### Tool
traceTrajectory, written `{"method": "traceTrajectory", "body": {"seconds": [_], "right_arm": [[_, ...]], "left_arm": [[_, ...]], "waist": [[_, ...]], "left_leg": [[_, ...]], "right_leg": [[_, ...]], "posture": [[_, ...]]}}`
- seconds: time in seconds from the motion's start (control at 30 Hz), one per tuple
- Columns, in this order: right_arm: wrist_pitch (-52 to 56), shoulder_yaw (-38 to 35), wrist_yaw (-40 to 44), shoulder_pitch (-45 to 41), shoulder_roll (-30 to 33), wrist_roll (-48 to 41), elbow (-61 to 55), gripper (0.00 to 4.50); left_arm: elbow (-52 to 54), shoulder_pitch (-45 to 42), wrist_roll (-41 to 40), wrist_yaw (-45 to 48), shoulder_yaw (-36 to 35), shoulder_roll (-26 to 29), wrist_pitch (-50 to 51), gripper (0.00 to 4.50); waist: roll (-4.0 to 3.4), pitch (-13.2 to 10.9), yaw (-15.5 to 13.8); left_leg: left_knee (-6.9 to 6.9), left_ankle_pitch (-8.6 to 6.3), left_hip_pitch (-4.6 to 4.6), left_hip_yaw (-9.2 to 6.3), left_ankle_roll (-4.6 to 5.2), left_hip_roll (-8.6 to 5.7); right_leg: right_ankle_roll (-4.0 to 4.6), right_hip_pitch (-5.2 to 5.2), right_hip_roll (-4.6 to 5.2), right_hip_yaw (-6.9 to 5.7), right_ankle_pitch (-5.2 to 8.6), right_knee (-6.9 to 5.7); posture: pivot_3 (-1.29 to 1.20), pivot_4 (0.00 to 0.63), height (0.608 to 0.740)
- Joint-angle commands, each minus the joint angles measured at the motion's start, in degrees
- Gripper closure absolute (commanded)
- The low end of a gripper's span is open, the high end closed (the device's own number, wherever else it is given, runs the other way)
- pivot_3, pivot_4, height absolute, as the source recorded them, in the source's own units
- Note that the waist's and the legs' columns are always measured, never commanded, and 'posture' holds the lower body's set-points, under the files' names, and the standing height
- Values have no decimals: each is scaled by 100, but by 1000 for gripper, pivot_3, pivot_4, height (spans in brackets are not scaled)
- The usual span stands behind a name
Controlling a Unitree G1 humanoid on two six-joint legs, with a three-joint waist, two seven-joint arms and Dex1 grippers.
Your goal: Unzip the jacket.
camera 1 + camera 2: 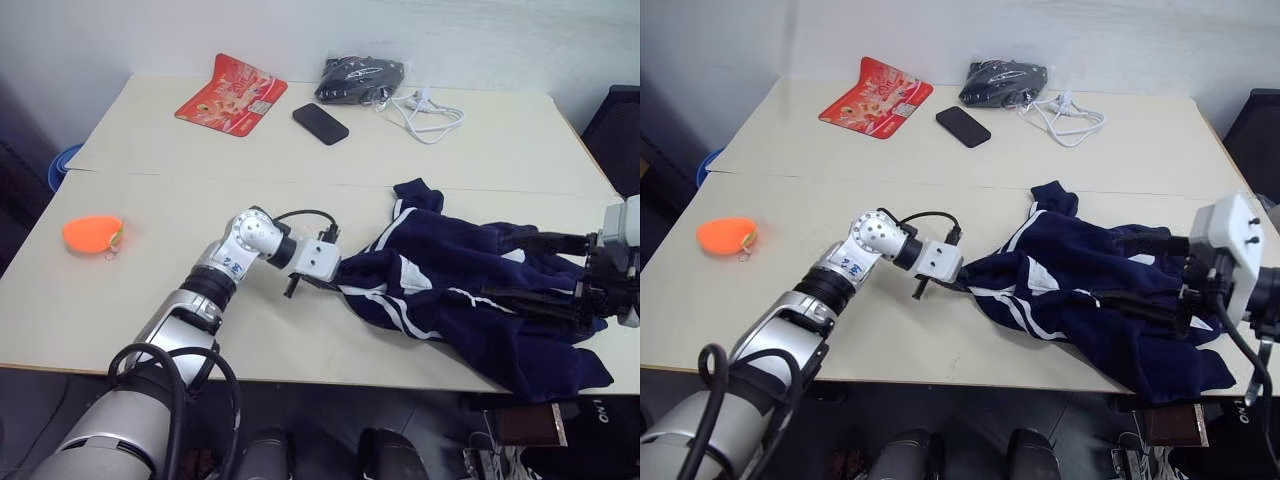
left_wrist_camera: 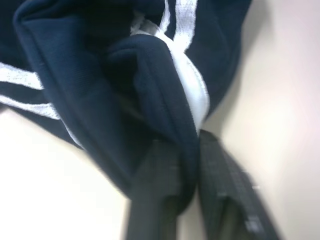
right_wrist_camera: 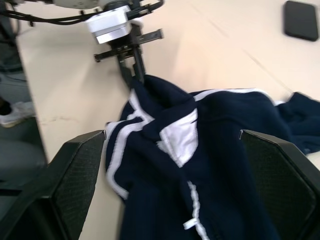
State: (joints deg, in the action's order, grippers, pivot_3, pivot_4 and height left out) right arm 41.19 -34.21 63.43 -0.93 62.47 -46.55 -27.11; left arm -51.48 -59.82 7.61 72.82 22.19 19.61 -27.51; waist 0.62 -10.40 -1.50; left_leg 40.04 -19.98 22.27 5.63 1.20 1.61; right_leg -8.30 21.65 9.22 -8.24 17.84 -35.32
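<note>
Navy jacket (image 1: 470, 290) lies crumpled on the counter (image 1: 300, 200) w/ the left tool (image 1: 318, 284) clenched on its collar edge, likely pinning it, while the right tool (image 3: 175, 175) hovers released over the white zipper (image 3: 192, 205), prob. to pull.

Near the tabletop's (image 1: 200, 330) far edge: red flat packet (image 1: 231, 94), black phone (image 1: 320, 123), black bundle in clear plastic (image 1: 359, 78), white cable (image 1: 428, 114). By the left edge, alone: small orange pouch (image 1: 92, 233).
</note>
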Motion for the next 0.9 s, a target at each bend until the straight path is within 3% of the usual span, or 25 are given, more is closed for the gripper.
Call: {"method": "traceTrajectory", "body": {"seconds": [0.03, 0.23, 0.5, 0.63, 0.8, 0.9], "right_arm": [[-7, -304, 156, 11, 138, -99, -119, 0], [-6, -249, 262, -86, 161, -89, -3, 0], [-98, -62, 573, 40, 188, 30, 22, 0], [-285, 217, 659, -41, 192, 243, 141, 0], [-707, 722, 686, -243, 178, 671, 356, 0], [-1261, 1096, 678, -300, 192, 1282, 597, 0]], "left_arm": [[289, 122, -103, 44, -183, 209, 58, 4484], [774, 510, -147, -327, -520, 719, 533, 4484], [1838, 1587, -476, -398, -1236, 2041, 1239, 4484], [1562, 1754, -300, -731, -1428, 2582, 988, 4484], [1061, 1523, -374, -984, -1538, 2731, 932, 4484], [1783, 1782, -984, -588, -1705, 2612, 1610, 4484]], "waist": [[0, 0, 13], [0, 0, 27], [-1, 0, 59], [-1, 1, 49], [-1, 1, 32], [0, 0, 32]], "left_leg": [[0, 0, 0, -5, 0, 0], [0, 0, -3, -19, -1, 2], [-1, 1, -7, -20, -3, 6], [0, 1, -9, -19, -3, 5], [0, 1, -10, -15, -4, 4], [1, 0, -8, -9, -3, 3]], "right_leg": [[0, 0, 0, -1, 0, 0], [0, 0, 0, 0, 0, -4], [0, 0, -1, 1, 0, -10], [0, 0, 0, 2, 0, -12], [0, 0, 0, 3, 0, -13], [0, 1, 0, 3, 0, -15]], "posture": [[0, 150, 740], [0, 150, 740], [0, 150, 740], [0, 150, 740], [0, 150, 740], [0, 150, 740]]}}
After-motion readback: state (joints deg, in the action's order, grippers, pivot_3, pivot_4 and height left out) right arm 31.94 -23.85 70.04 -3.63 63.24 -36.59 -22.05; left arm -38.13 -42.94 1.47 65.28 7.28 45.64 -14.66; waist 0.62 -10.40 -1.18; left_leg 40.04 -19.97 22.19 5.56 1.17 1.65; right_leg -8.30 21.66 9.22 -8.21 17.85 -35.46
